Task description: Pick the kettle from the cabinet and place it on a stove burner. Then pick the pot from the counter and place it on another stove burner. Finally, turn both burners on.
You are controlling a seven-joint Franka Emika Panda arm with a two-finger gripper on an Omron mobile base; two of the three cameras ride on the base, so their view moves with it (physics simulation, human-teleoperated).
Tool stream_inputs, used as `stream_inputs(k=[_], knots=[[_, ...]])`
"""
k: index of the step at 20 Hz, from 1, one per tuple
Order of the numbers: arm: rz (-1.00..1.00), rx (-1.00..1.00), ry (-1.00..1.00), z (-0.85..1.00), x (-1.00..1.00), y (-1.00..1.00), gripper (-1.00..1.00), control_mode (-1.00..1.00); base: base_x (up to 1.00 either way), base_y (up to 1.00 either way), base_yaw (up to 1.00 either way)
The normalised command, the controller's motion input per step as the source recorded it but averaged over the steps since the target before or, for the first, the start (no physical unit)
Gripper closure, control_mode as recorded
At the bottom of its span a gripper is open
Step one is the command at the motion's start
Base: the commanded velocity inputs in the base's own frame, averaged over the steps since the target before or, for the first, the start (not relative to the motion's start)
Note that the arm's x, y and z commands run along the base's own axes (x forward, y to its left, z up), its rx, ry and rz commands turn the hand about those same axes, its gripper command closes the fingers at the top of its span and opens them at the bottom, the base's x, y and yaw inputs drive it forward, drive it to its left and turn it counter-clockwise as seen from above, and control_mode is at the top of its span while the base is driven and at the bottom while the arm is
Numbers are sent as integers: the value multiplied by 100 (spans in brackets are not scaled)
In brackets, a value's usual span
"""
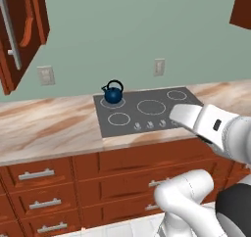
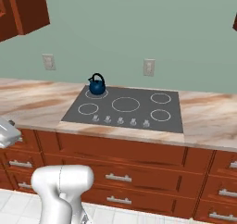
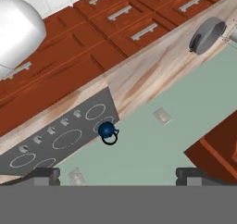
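The kettle (image 1: 113,93) stands upright on the back-left burner (image 1: 112,102) of the cooktop (image 1: 147,111), against the wall edge of the table (image 1: 44,126), its arched handle up and its spout turned left. That leg of the job looks finished. The cabinet (image 1: 22,28) it belongs to hangs on the wall up and to the left.

The pot (image 3: 207,34) lies on the table well away from the cooktop, far along the wall edge in the hand view, beside a pale object too cut off to name. It is not yet moved, and the other four burners are bare. The knobs (image 1: 150,125) sit in a row along the front edge of the cooktop; whether any is turned cannot be told at this size, so by this reading both burners remain to be lit.

The hand (image 3: 117,176) is carried high and back from the table, its two dark fingertips (image 3: 45,175) set wide apart with nothing between them, looking down across the cooktop, the drawers (image 3: 125,21) and the pot.

Between kettle and pot lies only bare table, with wall sockets (image 1: 46,76) above; nothing appears to block the way. The kettle's tall handle is the one thing a loaded pot could clip coming in.
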Motion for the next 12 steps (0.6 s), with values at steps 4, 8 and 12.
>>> stream_inputs(k=[4, 8, 12], knots=[[0, 0, 0, 0, 0, 0, -100, 100, -56, 66, -6], [0, 0, 0, 0, 0, 0, -100, 100, -48, 76, -6], [0, 0, 0, 0, 0, 0, -100, 100, -45, 77, -6]])
